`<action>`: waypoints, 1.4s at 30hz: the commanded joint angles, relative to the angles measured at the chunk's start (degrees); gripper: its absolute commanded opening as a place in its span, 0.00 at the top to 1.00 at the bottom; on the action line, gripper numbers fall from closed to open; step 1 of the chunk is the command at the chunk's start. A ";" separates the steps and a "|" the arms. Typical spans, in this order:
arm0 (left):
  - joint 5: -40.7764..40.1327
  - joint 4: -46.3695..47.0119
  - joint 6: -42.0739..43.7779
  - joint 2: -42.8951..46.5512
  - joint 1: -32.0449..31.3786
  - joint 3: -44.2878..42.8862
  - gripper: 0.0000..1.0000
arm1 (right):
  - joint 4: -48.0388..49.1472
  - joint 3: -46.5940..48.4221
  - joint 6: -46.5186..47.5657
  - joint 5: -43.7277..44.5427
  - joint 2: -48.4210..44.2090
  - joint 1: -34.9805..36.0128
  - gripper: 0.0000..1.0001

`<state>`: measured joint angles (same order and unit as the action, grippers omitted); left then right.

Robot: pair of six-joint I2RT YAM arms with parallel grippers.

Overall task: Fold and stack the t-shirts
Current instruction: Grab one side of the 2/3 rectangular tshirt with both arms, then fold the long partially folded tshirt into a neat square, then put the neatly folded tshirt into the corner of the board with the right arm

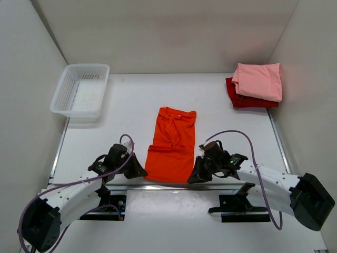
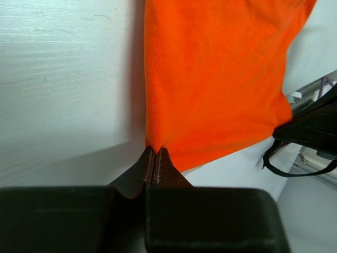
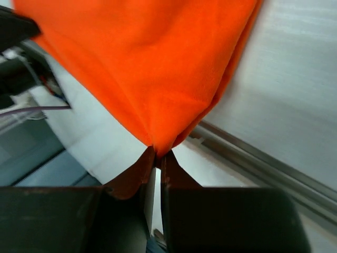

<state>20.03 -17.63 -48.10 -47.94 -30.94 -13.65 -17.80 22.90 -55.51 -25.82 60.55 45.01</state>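
Evidently the left gripper (image 2: 156, 153) and right gripper (image 3: 157, 154) each pinch a near corner of the orange t-shirt (image 1: 171, 145) at mid-table, jaws closed on cloth, probably to fold its hem farward (pink t-shirt (image 1: 258, 80) tops dark red t-shirt (image 1: 238, 98), far right).

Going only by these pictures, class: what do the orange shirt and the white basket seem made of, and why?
The orange shirt looks like soft matte cloth, perhaps knit: it wrinkles and lies folded over itself. The white basket is probably rigid plastic, faintly glossy: its open moulded mesh walls stand upright.
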 commanded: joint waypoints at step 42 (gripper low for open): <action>22.86 26.68 0.73 -44.02 20.92 -34.27 0.40 | 2.24 53.92 20.18 -9.42 55.98 -33.42 0.15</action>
<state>40.12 5.26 -46.98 -100.73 -10.07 -50.87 -22.83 75.11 -32.05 -31.90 113.45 10.90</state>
